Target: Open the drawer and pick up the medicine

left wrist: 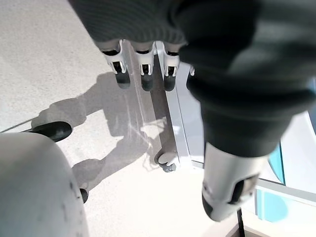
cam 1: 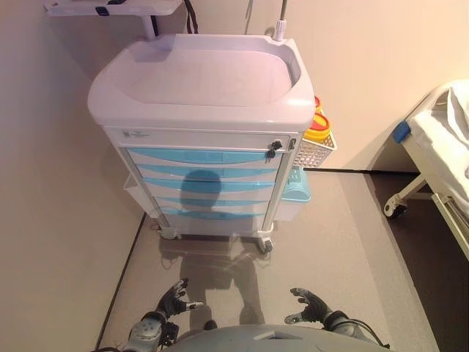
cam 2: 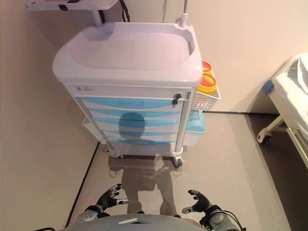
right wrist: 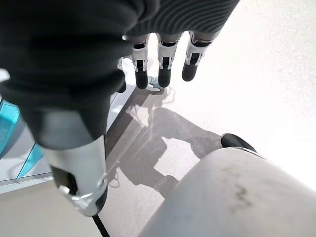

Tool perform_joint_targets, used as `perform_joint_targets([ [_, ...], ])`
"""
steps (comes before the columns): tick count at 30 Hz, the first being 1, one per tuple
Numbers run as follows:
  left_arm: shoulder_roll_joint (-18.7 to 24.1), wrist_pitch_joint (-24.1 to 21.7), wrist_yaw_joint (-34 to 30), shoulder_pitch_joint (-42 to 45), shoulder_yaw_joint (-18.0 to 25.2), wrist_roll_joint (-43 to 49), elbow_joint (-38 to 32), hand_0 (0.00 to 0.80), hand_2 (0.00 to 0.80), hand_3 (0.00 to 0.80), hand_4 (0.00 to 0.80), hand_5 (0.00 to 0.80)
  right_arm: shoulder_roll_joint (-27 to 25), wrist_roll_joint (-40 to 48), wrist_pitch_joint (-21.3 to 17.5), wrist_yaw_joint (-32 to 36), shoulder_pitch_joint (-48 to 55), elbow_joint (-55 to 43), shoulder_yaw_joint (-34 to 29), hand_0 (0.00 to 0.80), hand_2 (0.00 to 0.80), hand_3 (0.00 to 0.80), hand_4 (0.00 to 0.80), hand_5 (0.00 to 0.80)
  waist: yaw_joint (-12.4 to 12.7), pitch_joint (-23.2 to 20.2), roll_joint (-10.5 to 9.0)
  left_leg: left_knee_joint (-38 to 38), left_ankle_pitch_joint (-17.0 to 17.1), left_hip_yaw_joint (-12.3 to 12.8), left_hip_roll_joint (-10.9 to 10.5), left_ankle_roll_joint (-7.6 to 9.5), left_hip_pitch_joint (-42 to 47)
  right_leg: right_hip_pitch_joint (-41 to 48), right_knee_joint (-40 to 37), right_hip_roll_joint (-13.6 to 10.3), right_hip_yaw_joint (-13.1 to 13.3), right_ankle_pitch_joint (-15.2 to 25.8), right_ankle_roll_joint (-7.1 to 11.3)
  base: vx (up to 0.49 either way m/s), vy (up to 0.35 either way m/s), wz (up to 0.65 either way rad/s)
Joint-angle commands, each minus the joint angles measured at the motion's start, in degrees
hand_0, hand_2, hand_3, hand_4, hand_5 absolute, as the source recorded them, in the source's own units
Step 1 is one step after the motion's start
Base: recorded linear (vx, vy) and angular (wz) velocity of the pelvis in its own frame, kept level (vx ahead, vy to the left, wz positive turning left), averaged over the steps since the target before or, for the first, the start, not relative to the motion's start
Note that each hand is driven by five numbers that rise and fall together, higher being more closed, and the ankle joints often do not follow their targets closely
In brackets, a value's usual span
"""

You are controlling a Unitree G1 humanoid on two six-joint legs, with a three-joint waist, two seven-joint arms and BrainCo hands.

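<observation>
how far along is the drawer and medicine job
Nothing looks done yet. Every blue drawer on the cart is closed and no medicine is visible. The left hand and right hand are held above the floor in front of the body, open and empty, well short of the cart. Left: reach a drawer, pull it open, find and pick up the medicine.

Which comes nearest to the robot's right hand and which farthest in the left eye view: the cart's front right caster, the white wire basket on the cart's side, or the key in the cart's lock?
From the right hand, nearest first:
1. Front right caster, at the cart's foot.
2. White wire basket, on the cart's right side.
3. Key, at the cart's front upper right; close to the basket, so this order is tentative.
</observation>
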Motion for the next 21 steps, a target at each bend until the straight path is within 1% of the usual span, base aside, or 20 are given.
perform_joint_targets([
  [1, -0.87, -1.9, -0.38, -3.84, 0.62, -0.5, 2.05, 0.0, 0.0, 0.0, 0.0, 0.0, 1.18, 1.17, -2.01, -0.7, -3.9, 0.96, -0.26, 0.0, 0.0, 0.0, 0.0, 0.0, 1.22, 0.72, -1.02, 0.23, -6.1, 0.56, -3.43, 2.21, 0.59, -1.88, 2.71, -1.53, -1.41, 0.85, 4.27, 0.0, 0.0, 0.0],
  [5, -1.07, -0.62, -0.88, -3.56, 1.1, -2.81, 2.1, 0.0, 0.0, 0.0, 0.0, 0.0, 0.96, 1.47, -1.7, -0.39, -3.75, 0.79, -0.5, 0.0, 0.0, 0.0, 0.0, 0.0, 1.29, 0.81, -1.03, 0.23, -6.07, 0.75, -3.36, 2.18, 0.54, -2.02, 2.78, -1.74, -1.6, 0.92, 4.42, 0.032, 0.009, 0.01],
  [8, -1.13, 1.86, -0.85, -3.38, 2.55, -4.49, 2.98, 0.0, 0.0, 0.0, 0.0, 0.0, 1.2, 1.8, -1.73, -0.5, -3.56, 1.02, -0.7, 0.0, 0.0, 0.0, 0.0, 0.0, 1.25, 1.25, -1.2, 0.37, -6.03, 1.09, -3.29, 2.31, 0.51, -2.36, 3.43, -1.79, -1.39, 0.72, 4.36, 0.072, 0.006, 0.01],
  [12, -1.04, 4.03, -1.88, -3.71, 4.86, -7.25, 3.58, 0.0, 0.0, 0.0, 0.0, 0.0, 1.47, 2.62, -1.43, -1.13, -3.31, 0.84, -1.16, 0.0, 0.0, 0.0, 0.0, 0.0, 0.81, 2.27, -1.24, 2.02, -6.73, 1.48, -3.5, 2.88, -0.13, -3.39, 4.99, -2.08, -0.36, 0.34, 4.17, 0.099, 0.029, -0.04],
  [15, -0.47, 4.07, -3.61, -4.7, 5.55, -10.67, 3.41, 0.0, 0.0, 0.0, 0.0, 0.0, 1.09, 3.55, -1.4, -1.87, -3.48, 0.08, -1.24, 0.0, 0.0, 0.0, 0.0, 0.0, 0.19, 3.63, -1.06, 4.77, -7.65, 2.02, -3.78, 3.52, -2.17, -5.67, 7.09, -2.44, 0.53, 0.03, 3.93, 0.032, 0.054, -0.12],
  [17, -0.06, 4.76, -4.97, -6.43, 6.27, -15.63, 2.8, 0.0, 0.0, 0.0, 0.0, 0.0, 0.6, 4.81, -1.4, -2.87, -4.2, -0.98, -1.12, 0.0, 0.0, 0.0, 0.0, 0.0, -0.45, 5.55, -0.8, 7.45, -8.28, 2.74, -3.96, 4.2, -4.9, -8.89, 9.59, -2.84, 1.18, -0.12, 3.72, -0.049, 0.079, -0.17],
  [19, 0.37, 4.78, -6.21, -9.11, 6.95, -20.9, 1.98, 0.0, 0.0, 0.0, 0.0, 0.0, 0.02, 5.92, -1.92, -3.7, -5.74, -2.07, -0.97, 0.0, 0.0, 0.0, 0.0, 0.0, -1.2, 8.39, -0.7, 10.6, -8.78, 3.84, -3.97, 4.61, -8.34, -12.82, 12.59, -3.17, 1.99, -0.34, 3.57, -0.151, 0.075, -0.3],
  [21, 0.37, 4.2, -7.5, -11.43, 7.93, -24.89, 1.42, 0.0, 0.0, 0.0, 0.0, 0.0, -0.32, 7.0, -2.17, -4.39, -7.21, -2.87, -0.88, 0.0, 0.0, 0.0, 0.0, 0.0, -1.73, 10.73, -0.77, 13.18, -9.11, 4.84, -3.97, 4.73, -11.23, -15.59, 14.66, -3.35, 2.76, -0.46, 3.52, -0.134, 0.073, -0.4],
])
